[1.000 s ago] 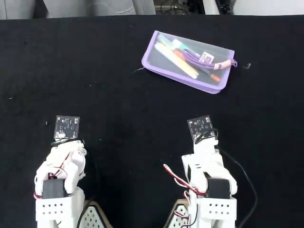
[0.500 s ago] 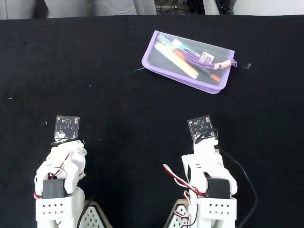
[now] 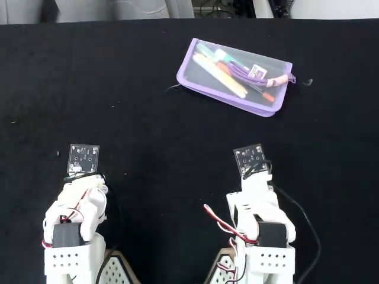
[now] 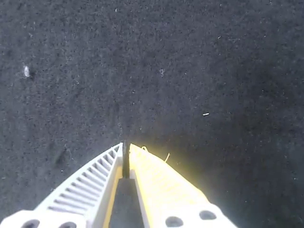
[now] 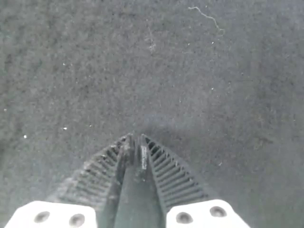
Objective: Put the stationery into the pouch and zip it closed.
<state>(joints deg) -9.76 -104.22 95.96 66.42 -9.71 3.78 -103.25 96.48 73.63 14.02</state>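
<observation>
A clear pouch [image 3: 234,76] with purple edging lies at the far middle-right of the black table, with pens and markers [image 3: 224,74] inside it and a pink zip pull [image 3: 288,78] at its right end. Both arms are folded back at the near edge, far from the pouch. My left gripper [image 4: 126,147] is shut over bare black cloth with nothing in it. My right gripper [image 5: 134,142] is also shut and holds nothing, likewise over bare cloth. In the high view the left arm [image 3: 76,204] sits at the near left and the right arm [image 3: 258,207] at the near right.
Black cloth [image 3: 118,106] covers the whole table. A small dark bit [image 3: 308,82] lies just right of the pouch. Red and white wires [image 3: 222,223] run beside the right arm's base.
</observation>
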